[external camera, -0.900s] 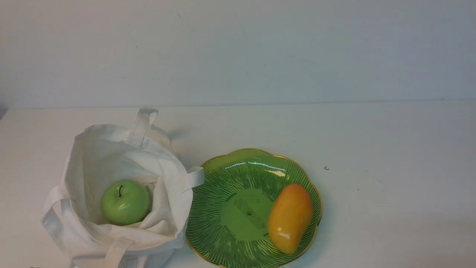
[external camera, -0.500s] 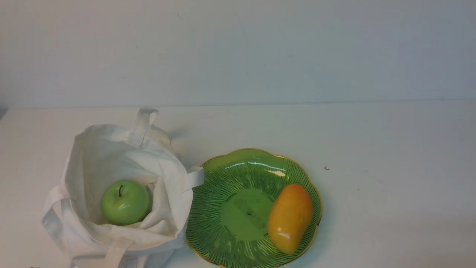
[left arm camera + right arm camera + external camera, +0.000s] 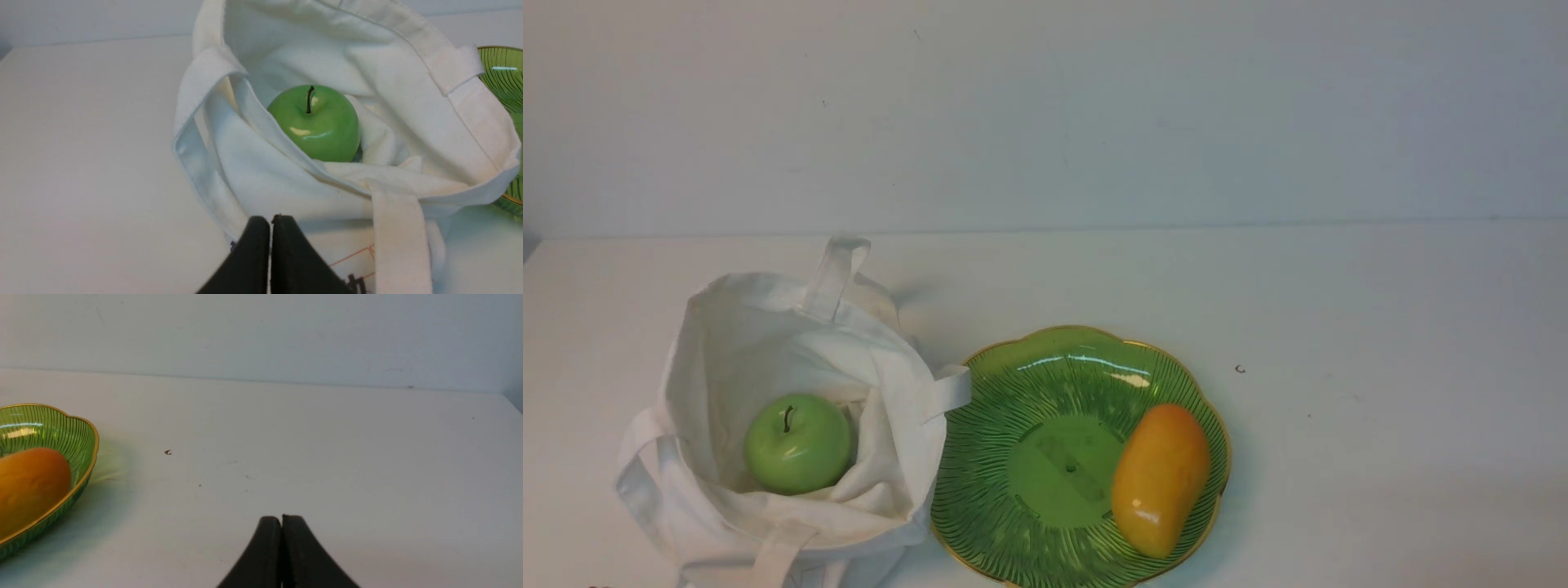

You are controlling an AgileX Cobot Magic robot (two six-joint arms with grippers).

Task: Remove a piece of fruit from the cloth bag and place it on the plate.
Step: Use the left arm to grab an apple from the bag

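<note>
White worktop [image 3: 1380, 327]; my left hand [image 3: 270, 219] and right hand [image 3: 281, 519] are pinched together, empty. Reach pending: I'd open left above the round green apple [image 3: 798, 445] in the white cloth bag [image 3: 727, 327].

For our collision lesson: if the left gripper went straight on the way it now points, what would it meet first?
Probably the near wall of the cloth bag, before the apple inside; depth is unclear.
</note>
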